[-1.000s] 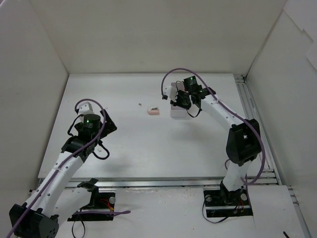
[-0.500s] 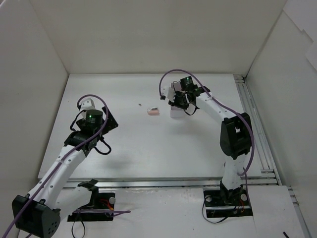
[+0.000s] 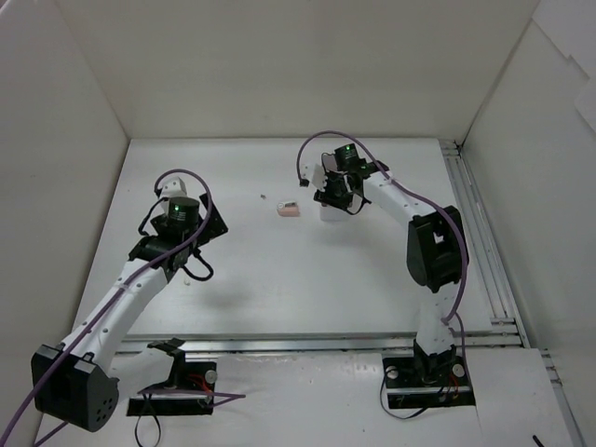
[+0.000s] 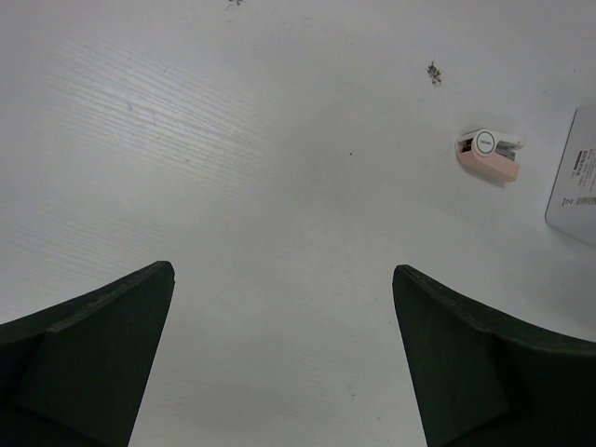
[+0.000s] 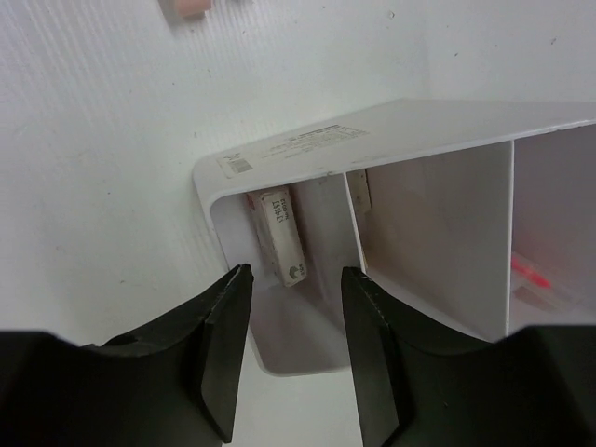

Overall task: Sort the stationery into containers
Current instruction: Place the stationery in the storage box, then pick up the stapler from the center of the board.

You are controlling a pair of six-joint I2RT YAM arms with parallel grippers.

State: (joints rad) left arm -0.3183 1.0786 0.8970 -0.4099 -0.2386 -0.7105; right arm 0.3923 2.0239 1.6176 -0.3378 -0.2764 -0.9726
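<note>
Right gripper (image 5: 295,272) over the white box (image 5: 419,140), left gripper (image 4: 282,270) over the bench.
I see both jaws parted, empty; a cream block (image 5: 277,233) lies in the end compartment, the pink-and-white mini stapler (image 4: 489,156) beside the box, toward the far edge.

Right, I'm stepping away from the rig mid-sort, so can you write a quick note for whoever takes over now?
Left gripper: open, empty, above bare table.
Right gripper: open, empty, over the end compartment of the white box.
Done: a cream block lies in that end compartment, and a pink stick lies in a farther one.
Left: the pink-and-white mini stapler lies on the table beside the box, not yet sorted.
</note>
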